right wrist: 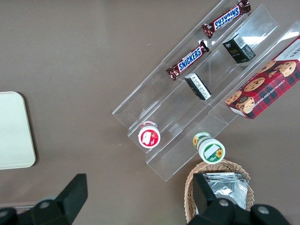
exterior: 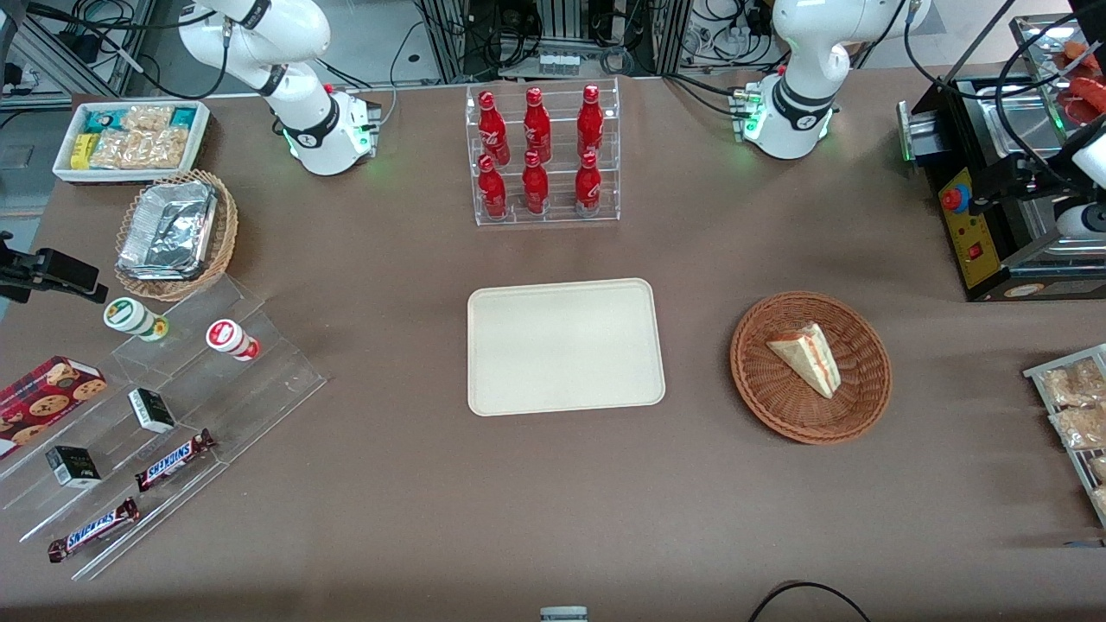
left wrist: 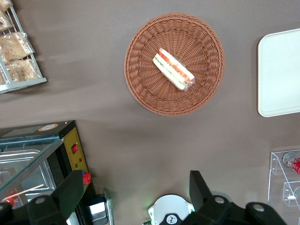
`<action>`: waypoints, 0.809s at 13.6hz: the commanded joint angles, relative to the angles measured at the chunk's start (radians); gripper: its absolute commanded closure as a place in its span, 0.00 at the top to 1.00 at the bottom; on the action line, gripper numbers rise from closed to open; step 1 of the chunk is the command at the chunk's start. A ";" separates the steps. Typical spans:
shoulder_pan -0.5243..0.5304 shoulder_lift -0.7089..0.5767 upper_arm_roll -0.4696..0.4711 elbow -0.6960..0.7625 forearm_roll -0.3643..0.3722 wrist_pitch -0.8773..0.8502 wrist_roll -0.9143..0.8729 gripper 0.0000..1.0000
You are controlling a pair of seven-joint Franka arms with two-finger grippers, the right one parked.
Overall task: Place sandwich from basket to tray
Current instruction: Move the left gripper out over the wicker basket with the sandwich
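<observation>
Sandwich (exterior: 808, 356): a triangular wedge of pale, smooth white bread, lying inside the basket (exterior: 769, 393) with its layered cut edge showing red, orange and green filling. In the left wrist view the wedge (left wrist: 173, 69) appears to carry a clear wrapping, gathered at one tip.

Basket: round, shallow, reddish-brown woven wicker with a thick coiled rim, standing on the tabletop (exterior: 553, 501) toward the working arm's end.

Tray (exterior: 484, 380): flat cream plastic rectangle with rounded corners and a low raised rim, matte surface, bare. It sits beside the basket, apart from it, at mid-table.

Tabletop: covered in a uniform brown, felt-like material.

Hand (left wrist: 136, 192): held high above the tabletop, well apart from the basket. Its two dark, wedge-shaped fingers (left wrist: 199, 187) are spread wide and grip nothing.

Other items: a clear acrylic tiered rack of glossy red bottles (exterior: 540, 151) stands farther from the front camera than the tray. A wire rack of bagged snacks (left wrist: 18, 51) lies near the basket.
</observation>
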 commanded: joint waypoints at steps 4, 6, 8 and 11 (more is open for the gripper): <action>0.004 -0.013 -0.003 -0.072 0.002 0.063 -0.004 1.00; 0.001 -0.030 -0.006 -0.135 0.004 0.124 -0.004 1.00; -0.004 -0.042 -0.007 -0.205 0.004 0.187 -0.004 1.00; -0.007 -0.058 -0.009 -0.325 0.004 0.288 -0.005 1.00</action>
